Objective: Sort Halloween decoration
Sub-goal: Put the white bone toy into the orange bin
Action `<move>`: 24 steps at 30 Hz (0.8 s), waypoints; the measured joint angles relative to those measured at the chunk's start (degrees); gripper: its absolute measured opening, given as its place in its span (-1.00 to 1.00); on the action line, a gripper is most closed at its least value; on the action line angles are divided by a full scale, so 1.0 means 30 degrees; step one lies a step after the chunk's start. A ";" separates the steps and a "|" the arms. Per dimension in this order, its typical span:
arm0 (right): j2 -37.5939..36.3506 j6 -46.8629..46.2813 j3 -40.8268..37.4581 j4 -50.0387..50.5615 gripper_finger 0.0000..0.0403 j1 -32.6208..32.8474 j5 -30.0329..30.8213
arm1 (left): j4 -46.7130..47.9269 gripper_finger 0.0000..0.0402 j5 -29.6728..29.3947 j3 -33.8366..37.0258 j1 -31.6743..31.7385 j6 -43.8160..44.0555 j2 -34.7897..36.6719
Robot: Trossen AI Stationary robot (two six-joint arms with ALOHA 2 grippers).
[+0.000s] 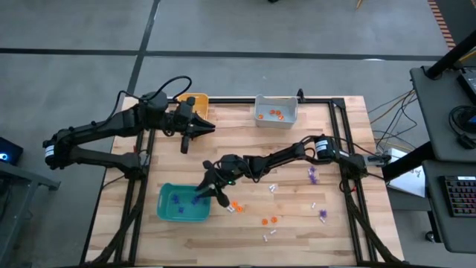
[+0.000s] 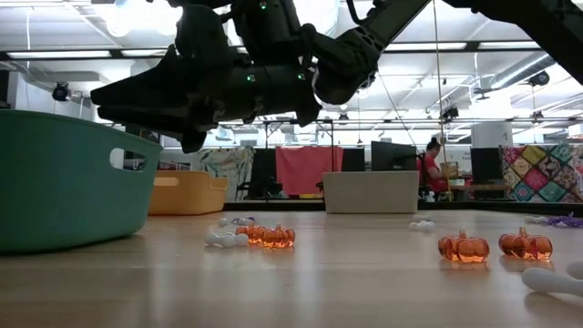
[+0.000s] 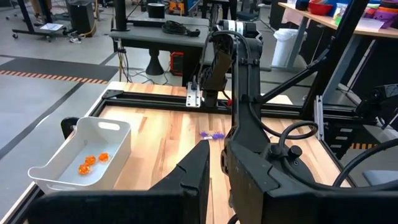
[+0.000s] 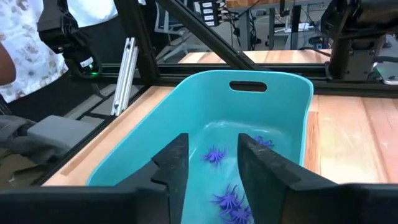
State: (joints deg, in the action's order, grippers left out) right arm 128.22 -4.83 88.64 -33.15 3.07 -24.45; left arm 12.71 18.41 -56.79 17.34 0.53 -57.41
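Note:
The Halloween decoration lies scattered on the wooden table: orange pumpkins (image 1: pixel 269 220) (image 2: pixel 463 247), purple spiky ones (image 1: pixel 313 174) and small white ones (image 1: pixel 269 236). My right gripper (image 4: pixel 213 146) hangs open over the teal bin (image 4: pixel 267 78) (image 1: pixel 182 202), touching nothing. Several purple spiky trinkets (image 4: pixel 230 199) rest on the bin's floor; one (image 4: pixel 214 154) shows through the gap between my fingers. My left gripper (image 1: pixel 210 128) (image 3: pixel 216 168) waits shut and empty above the table's far left, beside the orange-yellow bin (image 1: pixel 195 100).
A white bin (image 1: pixel 276 110) (image 3: pixel 87 155) holding orange pumpkins stands at the far edge. A black frame (image 1: pixel 338 134) rims the table. Two pumpkins and white pieces (image 2: pixel 269 236) lie just right of the teal bin. A person's sleeve (image 4: pixel 12 43) shows beyond the table's left side.

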 joint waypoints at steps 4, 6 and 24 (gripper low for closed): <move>-0.0071 0.0079 0.0000 0.0053 -0.33 0.0000 0.0000 | 0.0130 -0.80 0.0000 0.0006 0.0000 0.0002 -0.0052; -0.0284 0.0273 -0.0007 0.0476 -0.33 0.0000 0.0003 | 0.0132 -0.80 0.0000 0.0006 -0.0007 0.0002 -0.0109; -0.5854 0.2204 -0.0007 1.7625 -0.48 0.0000 0.0168 | 0.0140 -0.80 -0.0005 0.0006 0.0000 0.0009 -0.1256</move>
State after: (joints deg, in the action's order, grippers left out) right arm 110.66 1.78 88.62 19.73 3.07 -23.94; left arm 13.13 18.40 -56.77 17.34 0.56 -61.17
